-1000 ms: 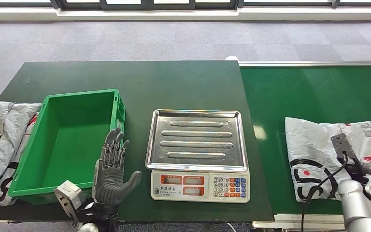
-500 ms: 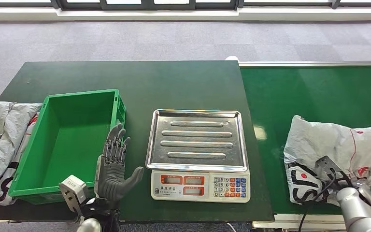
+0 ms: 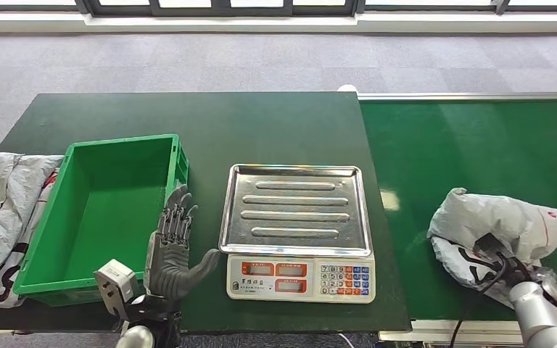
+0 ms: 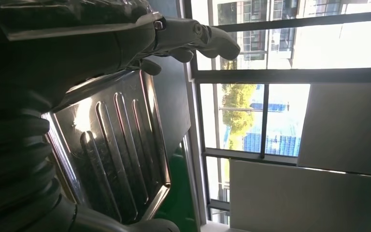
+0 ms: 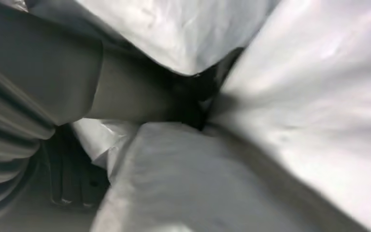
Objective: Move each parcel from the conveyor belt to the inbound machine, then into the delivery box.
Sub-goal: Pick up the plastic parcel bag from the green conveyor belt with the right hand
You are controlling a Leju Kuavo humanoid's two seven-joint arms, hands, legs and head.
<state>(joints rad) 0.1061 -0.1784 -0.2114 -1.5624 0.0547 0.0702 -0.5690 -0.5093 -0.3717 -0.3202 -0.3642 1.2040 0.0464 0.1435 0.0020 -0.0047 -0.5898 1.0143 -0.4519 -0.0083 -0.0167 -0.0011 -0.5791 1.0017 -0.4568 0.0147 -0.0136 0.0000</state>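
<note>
My right robot hand (image 3: 511,270) sits low at the near right of the head view, buried in a crumpled grey plastic parcel (image 3: 504,225) that lies on the green conveyor belt (image 3: 471,145). In my right wrist view the parcel's film (image 5: 290,96) folds around my thick grey thumb (image 5: 125,92), so I have it gripped, bunched up rather than flat. My left robot hand (image 3: 174,246) is raised above the near edge of the dark green desk (image 3: 188,116), fingers (image 3: 176,217) straight and spread, thumb out to the side, holding nothing; it stands between the green delivery box (image 3: 109,210) and the weighing scale (image 3: 297,232). The box has nothing visible inside it and sits on the left part of the desk. The scale sits just right of my left robot hand, its ribbed steel tray (image 3: 297,206) bare, with its displays and keypad (image 3: 344,279) facing me along the front. My left wrist view shows that same steel tray (image 4: 121,140) beyond my dark fingers (image 4: 193,38), and large windows (image 4: 280,48) behind. At the far left, another grey parcel with red and black print (image 3: 3,210) lies against the outer wall of the box, partly over the desk's edge. Beyond the desk and belt lies grey carpet floor (image 3: 261,61).
</note>
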